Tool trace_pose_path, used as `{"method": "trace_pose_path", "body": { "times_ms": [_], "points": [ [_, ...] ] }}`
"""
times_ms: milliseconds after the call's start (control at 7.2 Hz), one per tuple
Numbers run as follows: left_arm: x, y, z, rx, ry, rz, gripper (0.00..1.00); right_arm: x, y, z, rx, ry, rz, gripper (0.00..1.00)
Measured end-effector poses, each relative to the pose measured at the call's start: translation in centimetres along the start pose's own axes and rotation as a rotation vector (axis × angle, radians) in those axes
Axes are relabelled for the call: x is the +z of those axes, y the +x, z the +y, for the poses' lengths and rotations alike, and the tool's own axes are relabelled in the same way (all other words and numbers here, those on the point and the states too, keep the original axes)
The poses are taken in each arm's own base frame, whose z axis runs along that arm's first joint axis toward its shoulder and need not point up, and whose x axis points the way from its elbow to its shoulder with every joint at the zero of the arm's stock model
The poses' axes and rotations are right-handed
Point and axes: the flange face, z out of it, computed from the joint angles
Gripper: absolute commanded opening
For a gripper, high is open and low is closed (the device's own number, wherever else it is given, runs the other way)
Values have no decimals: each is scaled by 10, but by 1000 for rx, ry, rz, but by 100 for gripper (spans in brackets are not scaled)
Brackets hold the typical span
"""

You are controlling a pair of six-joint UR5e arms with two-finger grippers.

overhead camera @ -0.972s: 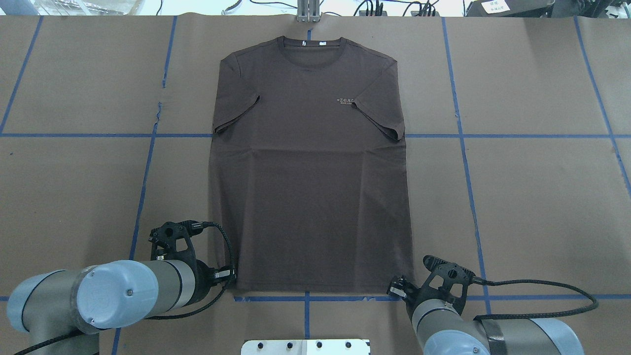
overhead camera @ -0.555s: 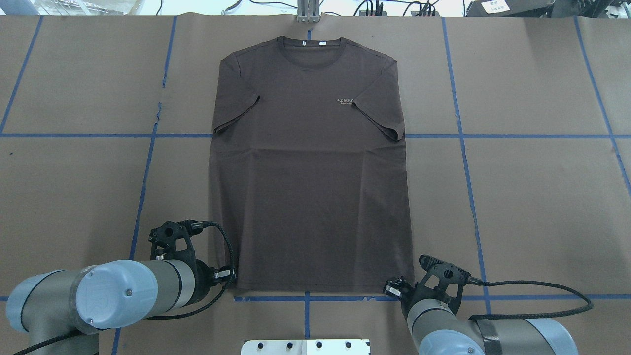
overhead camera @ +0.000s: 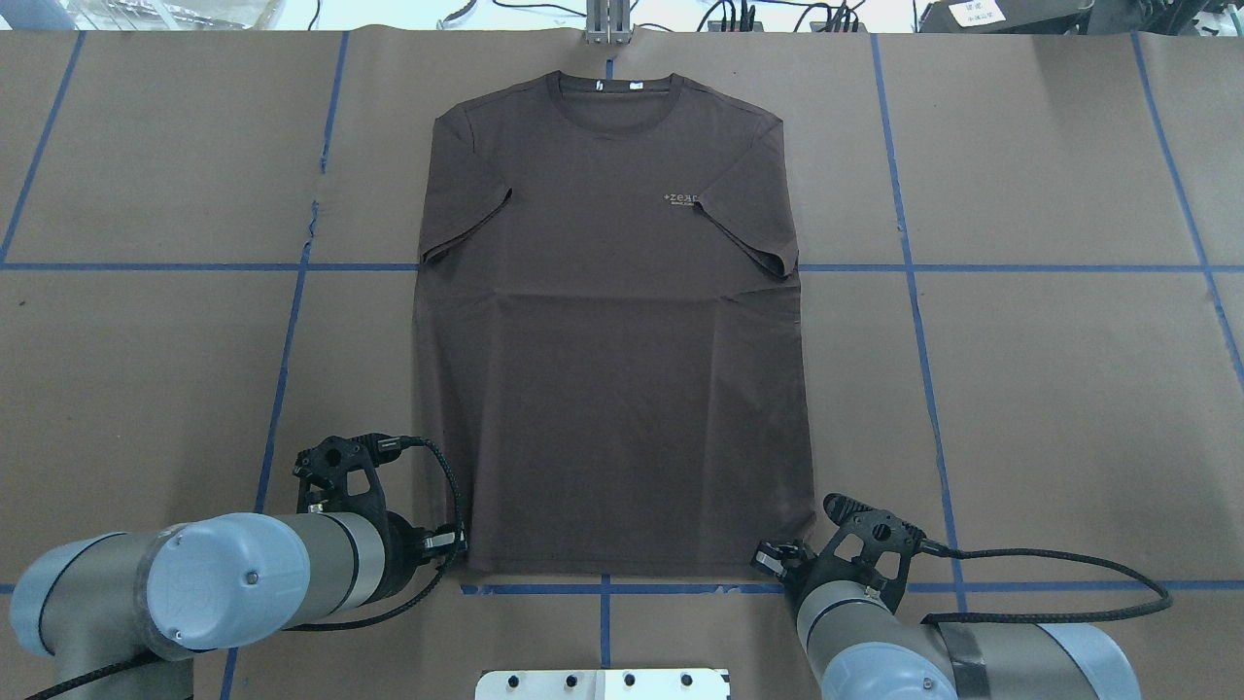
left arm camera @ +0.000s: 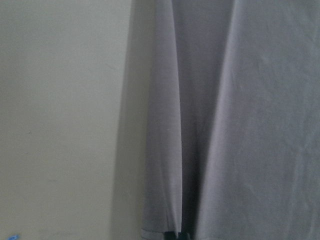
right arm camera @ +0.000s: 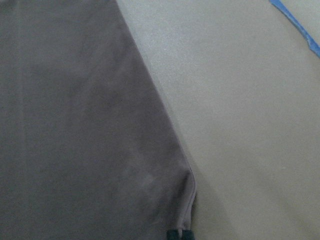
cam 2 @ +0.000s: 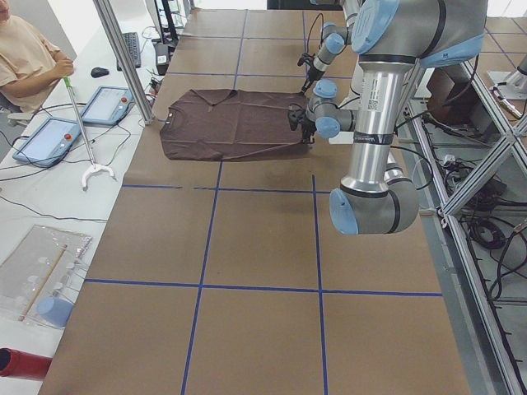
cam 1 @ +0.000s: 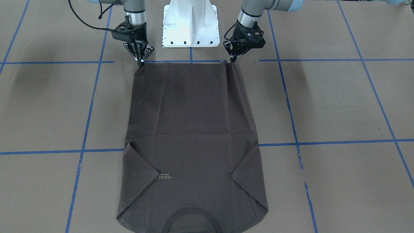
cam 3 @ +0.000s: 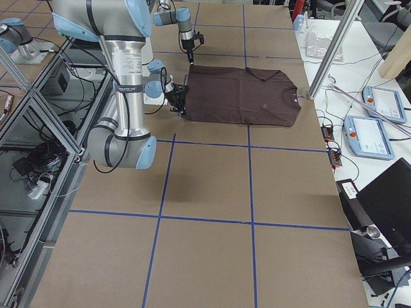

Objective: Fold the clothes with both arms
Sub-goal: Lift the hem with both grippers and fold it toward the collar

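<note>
Lying flat: T-shirt [overhead camera: 612,389] | surface: brown paper [overhead camera: 1059,408] | blue tape grid [overhead camera: 1059,267]

In the front-facing view, the shirt [cam 1: 194,129] lies flat mid-frame on the surface [cam 1: 339,103], collar at the bottom and hem at the top. Right fingers [cam 1: 141,61] meet its upper-left corner, left fingers [cam 1: 232,59] its upper-right. The mount [cam 1: 190,22] stands top centre.

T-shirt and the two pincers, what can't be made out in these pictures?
The chest logo: too small to read in any view, and the folded sleeve covers its end overhead.
The T-shirt collar: cut off by the bottom edge, front-facing view.
Whether the left pincer and right pincer grip the hem: fingertips tiny front-facing, behind their own housings overhead, slivers at the bottom edge in wrist views.
The neck tags: print too small.
</note>
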Motion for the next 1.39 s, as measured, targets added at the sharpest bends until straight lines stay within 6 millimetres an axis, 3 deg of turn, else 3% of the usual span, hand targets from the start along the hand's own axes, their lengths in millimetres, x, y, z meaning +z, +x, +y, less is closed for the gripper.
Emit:
{"method": "trace_pose_path", "body": {
  "times_ms": [139, 278, 555, 694, 833, 972, 1111, 1388],
  "points": [
    [-21, 8, 3, 0, -28, 4, 0, -25, -2, -15, 13, -7, -19, 0],
    [-57, 20, 9, 0, -72, -6, 0, -64, -1, -31, 17, -25, -20, 0],
    [-151, 39, 12, -5, -122, -3, 0, -148, 11, -63, 19, -95, -11, 0],
    [-183, 39, 11, -5, -143, -1, 0, -171, 16, -72, 19, -118, -11, 0],
    [-191, 38, 4, 11, -142, -10, 0, -178, 16, -77, 18, -123, -9, 0],
    [-189, 41, -15, 44, -107, -23, 0, -175, 7, -85, 24, -111, -9, 0],
    [-184, 43, -44, 73, -54, -41, 0, -164, -13, -102, 37, -89, -8, 0],
    [-179, 40, -118, 123, 54, -94, 0, -135, -56, -163, 62, -57, 25, 0]
  ]
}}
